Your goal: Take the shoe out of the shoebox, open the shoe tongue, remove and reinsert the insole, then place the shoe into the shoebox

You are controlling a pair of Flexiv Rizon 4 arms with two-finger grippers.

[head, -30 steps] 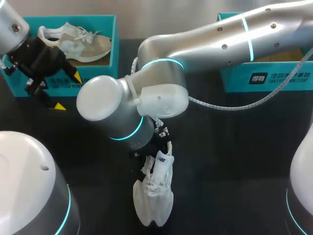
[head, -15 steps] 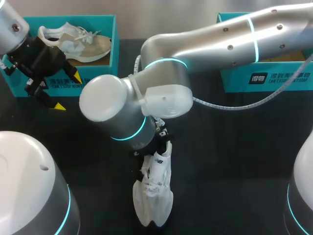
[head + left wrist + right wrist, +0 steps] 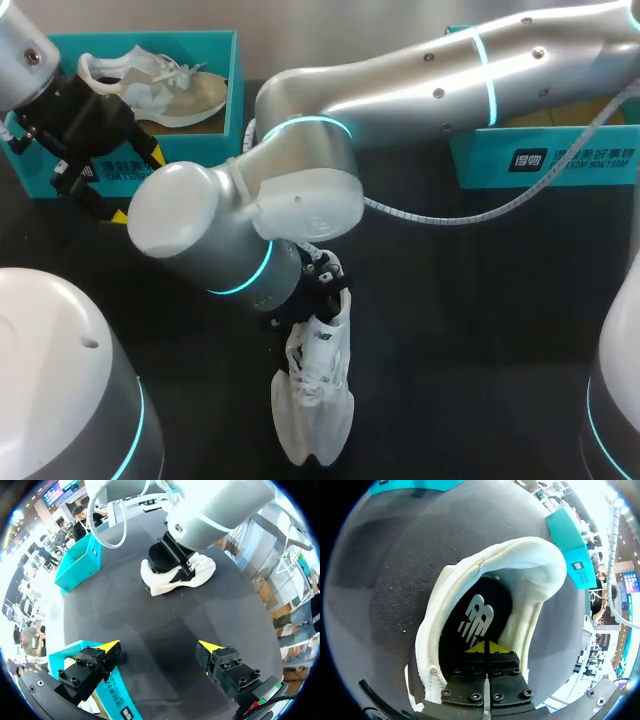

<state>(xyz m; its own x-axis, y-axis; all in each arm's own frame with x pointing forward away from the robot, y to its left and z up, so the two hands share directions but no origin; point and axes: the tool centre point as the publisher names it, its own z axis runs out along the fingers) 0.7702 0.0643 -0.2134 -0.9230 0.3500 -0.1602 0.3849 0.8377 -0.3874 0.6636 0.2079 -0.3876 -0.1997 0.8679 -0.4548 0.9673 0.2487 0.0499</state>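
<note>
Insole [image 3: 457,600] lies in the white shoe [image 3: 540,565]. My right gripper [image 3: 485,649] is closed tight just above it, so I should pull slowly. My left gripper [image 3: 160,645] hangs open.

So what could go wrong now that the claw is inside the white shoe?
1. The right claw is closed, with its tips down on the black insole. Nothing else holds the white shoe, so a pull might drag or tip the whole shoe instead of freeing the insole.
2. The left claw is open, far off by the blue box, probably too far to steady the shoe.
</note>
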